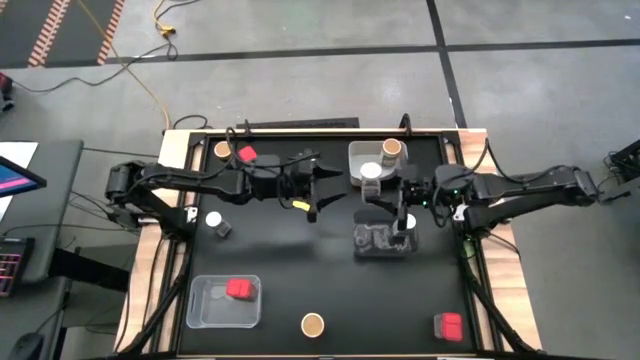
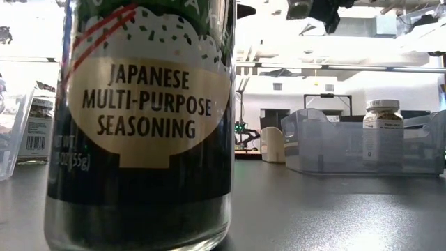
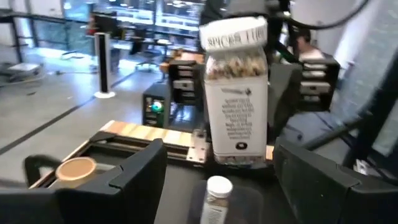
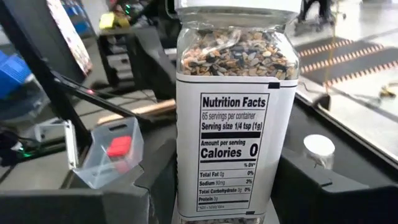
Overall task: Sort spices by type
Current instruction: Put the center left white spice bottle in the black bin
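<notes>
the black table [image 1: 300, 260] is evenly lit from above, and only faint shadows are cast. in the low view, the room behind is washed out by glare, while the seasoning jar [image 2: 139, 118] fills the foreground, dark but sharp. motion blur is seen across the left wrist view; the white-lidded jar [image 3: 236, 93] is smeared.

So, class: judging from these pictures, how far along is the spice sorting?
Early on. Done: one red boxy container sits in the clear plastic tray. In hand: the right gripper holds a white-lidded glass jar mid-table; the left gripper waits open nearby. Left: another red box, a brown cork-topped jar and a small white-lidded jar stand loose, and the rear tray holds only a cork-topped jar.
</notes>
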